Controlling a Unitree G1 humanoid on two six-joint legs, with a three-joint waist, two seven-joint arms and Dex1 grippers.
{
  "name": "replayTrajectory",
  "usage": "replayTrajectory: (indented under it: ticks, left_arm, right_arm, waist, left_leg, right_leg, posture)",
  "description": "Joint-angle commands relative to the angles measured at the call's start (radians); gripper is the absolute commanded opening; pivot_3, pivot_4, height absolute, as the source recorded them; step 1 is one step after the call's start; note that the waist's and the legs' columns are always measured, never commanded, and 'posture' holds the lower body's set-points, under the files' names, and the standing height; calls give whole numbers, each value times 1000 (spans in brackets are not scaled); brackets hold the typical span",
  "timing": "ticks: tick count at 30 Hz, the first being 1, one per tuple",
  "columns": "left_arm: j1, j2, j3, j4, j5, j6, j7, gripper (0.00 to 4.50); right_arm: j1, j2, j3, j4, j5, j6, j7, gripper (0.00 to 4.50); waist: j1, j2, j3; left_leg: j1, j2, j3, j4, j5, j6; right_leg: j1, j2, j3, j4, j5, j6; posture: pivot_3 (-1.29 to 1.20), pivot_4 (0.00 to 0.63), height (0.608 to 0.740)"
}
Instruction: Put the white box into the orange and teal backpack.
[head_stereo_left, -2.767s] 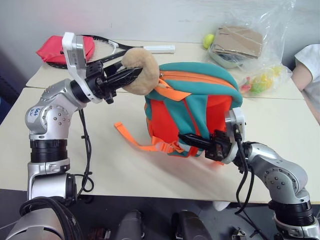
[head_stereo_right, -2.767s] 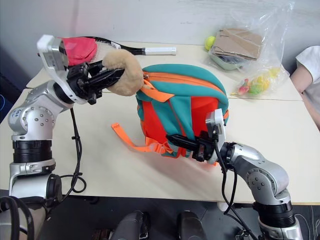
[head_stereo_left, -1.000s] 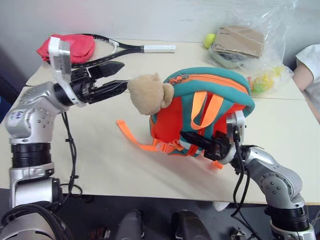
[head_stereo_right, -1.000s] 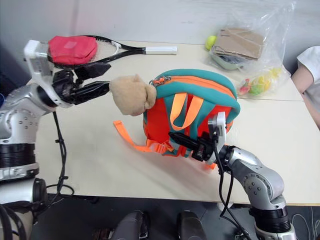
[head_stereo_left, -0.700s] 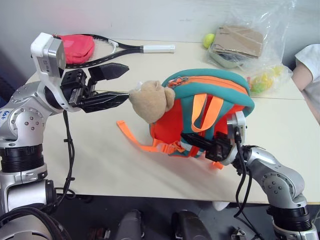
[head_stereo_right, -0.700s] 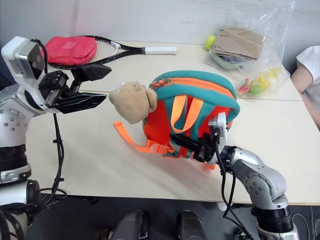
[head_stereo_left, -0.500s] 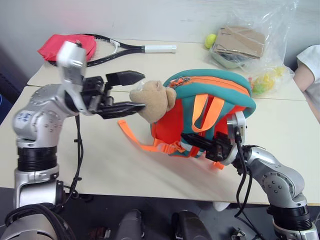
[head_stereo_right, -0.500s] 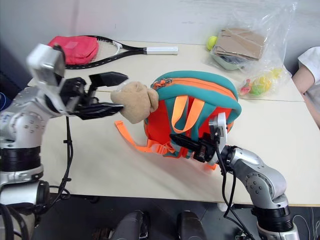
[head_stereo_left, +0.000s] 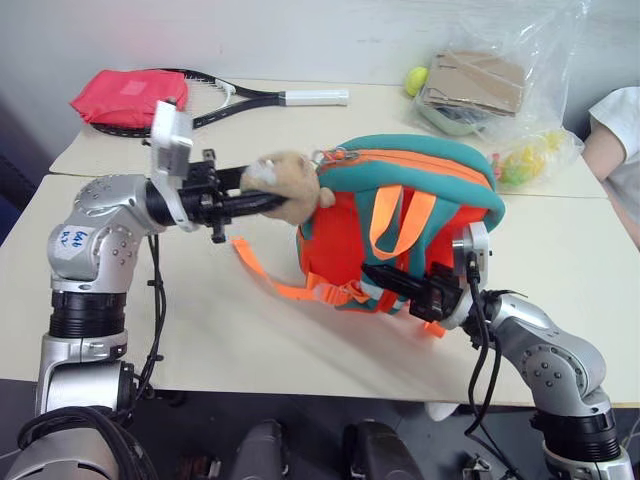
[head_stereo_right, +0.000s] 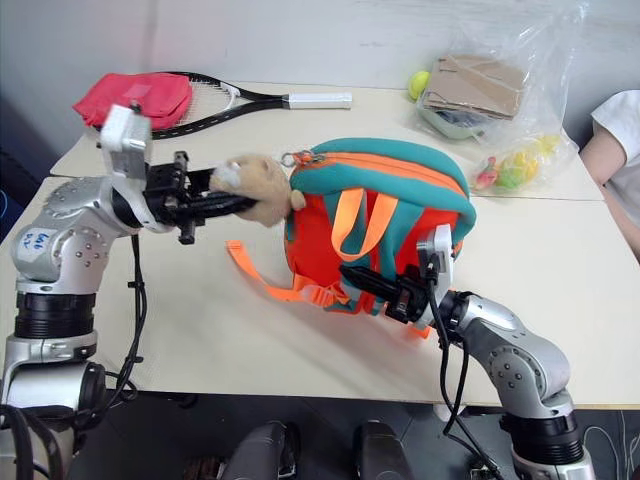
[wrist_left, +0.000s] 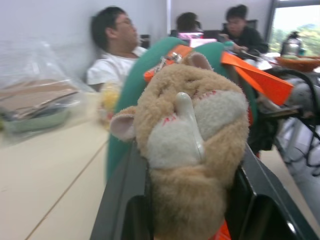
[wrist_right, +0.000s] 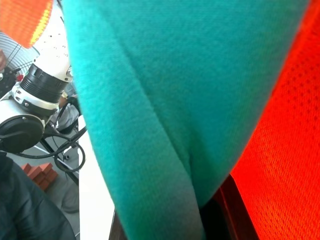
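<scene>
1. A flat red cloth pouch (head_stereo_left: 125, 97) lies at the far left of the pale table (head_stereo_left: 200, 330), on the head of a black racket with a white handle (head_stereo_left: 262, 97).
2. The left gripper (head_stereo_left: 262, 200) reaches toward the bag. Its two black fingers (wrist_left: 120, 200) are squeezed on the soft tan plush animal toy (head_stereo_left: 283, 185), one on each side of it.
3. The toy hangs at the top corner of the small orange and teal backpack (head_stereo_left: 410, 215), which stands up in the middle of the table. Its zip looks closed along the top. Orange straps (head_stereo_left: 262, 270) trail onto the table beside it.
4. The right gripper (head_stereo_left: 395, 283) is low on the front of the backpack. Its fingers are pinched together on a teal strap (wrist_right: 150, 125).
5. I cannot see the white box anywhere.
6. At the far right are a clear plastic bag of cardboard (head_stereo_left: 480, 85), a green ball (head_stereo_left: 416, 80) and a person's arm (head_stereo_left: 610, 145).
</scene>
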Motion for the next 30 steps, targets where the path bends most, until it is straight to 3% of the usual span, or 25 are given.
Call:
replayTrajectory:
  ticks: [1,7,11,17,21,24,26,30]
  left_arm:
    - [-6,34,83,79,11,-15,49,1102]
    - [-11,72,52,223,113,-79,57,1102]
    - [74,81,-86,263,262,-226,-39,1102]
    - [129,-48,-136,241,281,-226,16,1102]
    - [181,-49,-179,216,321,-259,-25,1102]
    - [200,-62,-143,223,324,-347,-12,1102]
    - [208,-68,-63,208,260,-338,16,1786]
    - [265,30,-3,190,255,-341,-26,3057]
  right_arm:
    - [9,9,-27,-38,10,-19,-14,0]
    - [9,62,-46,-33,23,-50,-48,0]
    - [2,80,-52,-26,30,-51,-58,0]
    - [1,84,-50,-26,35,-44,-61,0]
    - [3,91,-49,-16,26,-50,-63,0]
    - [7,84,-48,7,-23,-71,-71,0]
    - [19,61,-54,17,-77,-112,-49,699]
    - [62,-17,-110,-6,-143,-193,16,2073]
  waist:
    - [0,0,0]
    - [-2,0,0]
    - [-3,1,0]
    - [5,0,0]
    - [-1,0,0]
    - [-1,0,0]
    - [0,0,0]
    - [0,0,0]
  left_leg:
    - [0,0,0,0,0,0]
    - [0,0,0,0,0,0]
    - [0,0,0,0,0,0]
    - [0,0,0,1,0,1]
    - [0,0,0,0,-1,1]
    - [0,0,0,0,-1,1]
    - [0,0,0,0,-1,1]
    - [0,0,0,0,-1,2]
  right_leg:
    - [0,0,0,0,0,0]
    - [0,0,0,1,0,0]
    - [-1,0,0,1,0,0]
    - [0,0,0,1,0,0]
    - [0,-1,0,1,0,0]
    - [0,0,0,1,0,0]
    - [0,-1,0,1,0,0]
    - [0,-1,0,0,0,0]
  posture:
    - [0,150,740]
    - [0,150,740]
    - [0,150,740]
    - [0,150,740]
    - [0,150,740]
    - [0,150,740]
    - [0,150,740]
    - [0,150,740]
